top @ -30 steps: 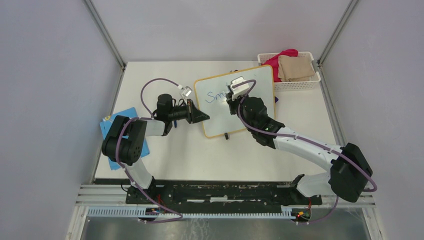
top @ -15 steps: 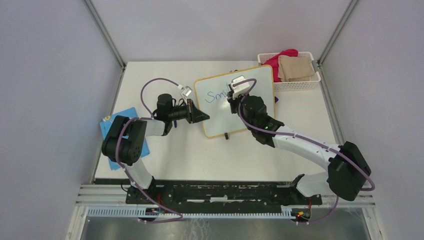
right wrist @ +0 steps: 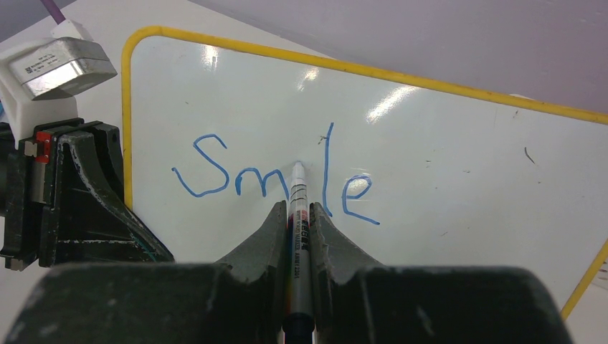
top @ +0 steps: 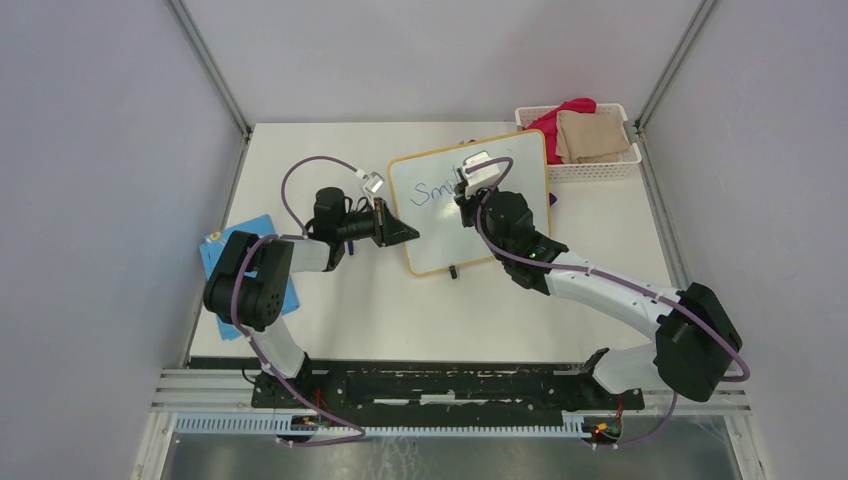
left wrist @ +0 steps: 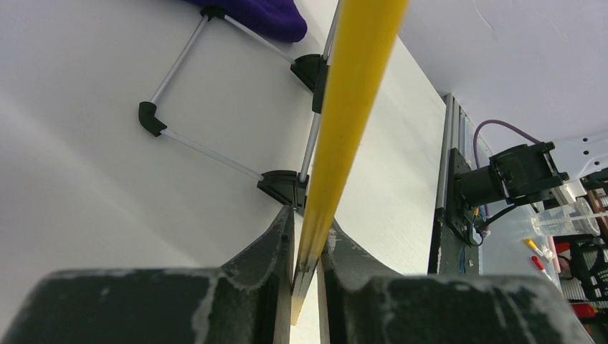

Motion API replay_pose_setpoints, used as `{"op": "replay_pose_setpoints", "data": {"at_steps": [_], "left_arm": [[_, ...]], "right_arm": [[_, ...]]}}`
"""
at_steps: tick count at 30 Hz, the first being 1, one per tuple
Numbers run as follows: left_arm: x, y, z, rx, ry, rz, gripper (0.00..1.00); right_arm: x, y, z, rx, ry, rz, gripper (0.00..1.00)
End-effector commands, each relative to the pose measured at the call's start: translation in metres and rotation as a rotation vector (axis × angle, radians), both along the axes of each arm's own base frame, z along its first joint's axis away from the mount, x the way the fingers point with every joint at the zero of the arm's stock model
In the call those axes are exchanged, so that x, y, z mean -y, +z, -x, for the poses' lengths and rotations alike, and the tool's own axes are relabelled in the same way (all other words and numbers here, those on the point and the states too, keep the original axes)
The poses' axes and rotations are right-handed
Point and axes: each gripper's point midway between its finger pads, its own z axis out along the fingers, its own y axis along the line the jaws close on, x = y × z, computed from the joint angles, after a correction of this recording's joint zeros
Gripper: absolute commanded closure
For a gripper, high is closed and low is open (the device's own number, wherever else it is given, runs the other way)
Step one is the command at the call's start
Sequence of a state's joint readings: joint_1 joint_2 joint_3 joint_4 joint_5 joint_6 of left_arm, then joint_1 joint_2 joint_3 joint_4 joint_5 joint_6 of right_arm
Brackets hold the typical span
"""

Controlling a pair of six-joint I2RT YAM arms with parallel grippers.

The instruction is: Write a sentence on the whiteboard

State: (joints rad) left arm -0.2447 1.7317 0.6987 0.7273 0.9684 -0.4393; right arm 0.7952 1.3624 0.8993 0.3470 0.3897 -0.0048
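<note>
The whiteboard [top: 468, 200] stands near the middle of the far edge of the table [top: 400, 310]. It is turned a little, so one corner points at the far right corner of the table. It has a thin yellow rim all the way round.

The left arm [top: 260, 275] reaches in from the left edge of the table. The left jaws are squeezed tight on the yellow rim [left wrist: 351, 107] at the left side of the board. In the left wrist view the rim runs straight up between the two jaws. Small black feet [left wrist: 310, 72] sit right beside the rim.

The right arm [top: 610, 290] comes from the near right corner and bends toward the board. The right jaws are pinched on a white marker [right wrist: 298, 208]. The marker tip touches the board.

Blue letters [right wrist: 215, 172] are on the board. They say "Sm" and then "le". There is a gap between them, and the marker tip is in that gap.

A white basket [top: 595, 170] stands in the far right corner of the table, close to the board. A pink cloth [top: 560, 112] and a tan cloth [top: 592, 135] are inside it. A blue card [top: 240, 228] lies at the left edge of the table, partly under the left arm.
</note>
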Motion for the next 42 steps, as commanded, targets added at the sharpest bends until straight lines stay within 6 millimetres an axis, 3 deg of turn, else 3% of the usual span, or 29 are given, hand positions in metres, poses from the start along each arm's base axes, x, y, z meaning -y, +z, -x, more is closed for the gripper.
{"op": "replay_pose_setpoints", "data": {"at_steps": [1,9,16,25,42], "left_arm": [[-0.003,0.001,-0.006,0.038,0.025,-0.034,0.98],[-0.003,0.000,-0.007,0.034,0.028,-0.038,0.98],[-0.003,0.001,-0.006,0.036,0.026,-0.038,0.98],[-0.002,0.000,-0.006,0.035,0.025,-0.040,0.98],[-0.002,0.000,-0.006,0.036,0.023,-0.045,0.98]], "right_arm": [[0.004,0.023,-0.002,0.049,-0.016,-0.053,1.00],[0.006,0.042,0.006,0.065,0.004,-0.109,1.00],[0.027,0.058,0.018,0.099,-0.030,-0.136,1.00],[0.082,0.019,0.015,0.053,-0.156,-0.197,1.00],[0.072,0.017,0.002,0.037,-0.123,-0.214,1.00]]}}
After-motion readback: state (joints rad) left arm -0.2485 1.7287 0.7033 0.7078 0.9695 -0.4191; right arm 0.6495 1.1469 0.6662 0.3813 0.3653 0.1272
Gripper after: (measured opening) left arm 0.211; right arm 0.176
